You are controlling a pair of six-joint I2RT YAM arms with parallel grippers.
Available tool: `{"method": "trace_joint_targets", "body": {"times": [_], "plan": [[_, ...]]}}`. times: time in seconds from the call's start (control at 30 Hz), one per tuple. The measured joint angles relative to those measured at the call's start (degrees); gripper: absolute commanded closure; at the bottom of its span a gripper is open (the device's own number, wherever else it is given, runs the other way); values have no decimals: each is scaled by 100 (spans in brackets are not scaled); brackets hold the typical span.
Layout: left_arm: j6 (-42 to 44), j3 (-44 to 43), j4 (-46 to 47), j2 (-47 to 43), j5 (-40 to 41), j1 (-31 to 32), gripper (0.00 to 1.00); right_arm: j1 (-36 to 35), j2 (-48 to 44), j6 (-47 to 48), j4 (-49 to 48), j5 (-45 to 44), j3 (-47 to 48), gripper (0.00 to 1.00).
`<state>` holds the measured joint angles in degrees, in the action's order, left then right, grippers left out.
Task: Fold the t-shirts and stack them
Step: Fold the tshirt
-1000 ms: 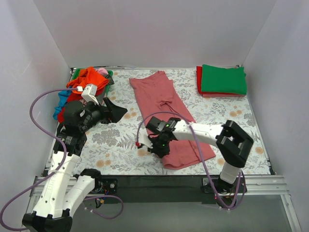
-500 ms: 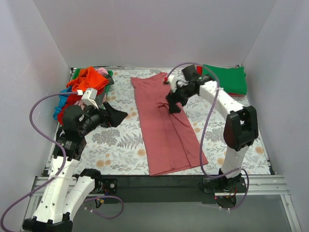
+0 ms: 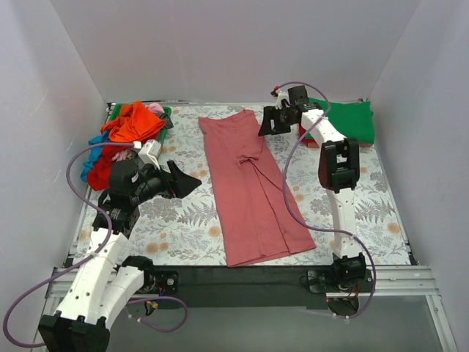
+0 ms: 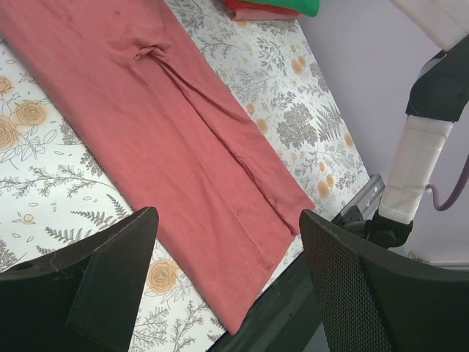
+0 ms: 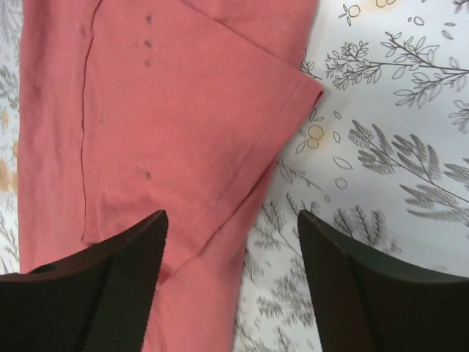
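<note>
A dusty-rose t-shirt lies folded lengthwise as a long strip down the middle of the table, with a small pucker near its upper half. My right gripper hovers open at the shirt's far right edge. In the right wrist view the folded sleeve lies flat below the right gripper, and nothing is held. My left gripper hangs open to the left of the shirt, above the floral cover. The left wrist view looks across the shirt towards its near end.
A heap of unfolded t-shirts in orange, red, blue, pink and green sits at the back left. A folded stack, green on red, lies at the back right. The black front rail runs just past the shirt's near hem.
My right gripper let go of the shirt's near end, opened, and swung to the far end. The shirt now lies stretched out flat. The left arm shifted slightly towards the shirt.
</note>
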<state>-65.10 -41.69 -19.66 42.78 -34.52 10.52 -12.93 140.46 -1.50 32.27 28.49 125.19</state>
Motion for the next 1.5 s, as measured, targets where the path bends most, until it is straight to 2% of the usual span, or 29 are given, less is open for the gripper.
{"method": "trace_joint_targets", "body": {"times": [0.07, 0.33, 0.73, 0.83, 1.13, 1.5], "plan": [[0, 9, 44, 85, -31, 0, 23, -22, 179, -374, -227, 20, 4, 35], [17, -4, 83, 258, -42, 0, 23, 214, 605, -1357, -1128, 236, 223, 41], [83, -83, 129, 551, 4, 0, 24, 315, 1202, -2205, -2011, 822, 426, 54], [96, -98, 129, 599, 22, 0, 24, 310, 1274, -2356, -2157, 970, 439, 59], [101, -111, 157, 629, 46, 0, 24, 313, 1373, -2546, -2258, 1134, 439, 84], [101, -111, 170, 612, 46, 0, 24, 393, 1368, -2406, -2260, 1093, 439, 94]]}}
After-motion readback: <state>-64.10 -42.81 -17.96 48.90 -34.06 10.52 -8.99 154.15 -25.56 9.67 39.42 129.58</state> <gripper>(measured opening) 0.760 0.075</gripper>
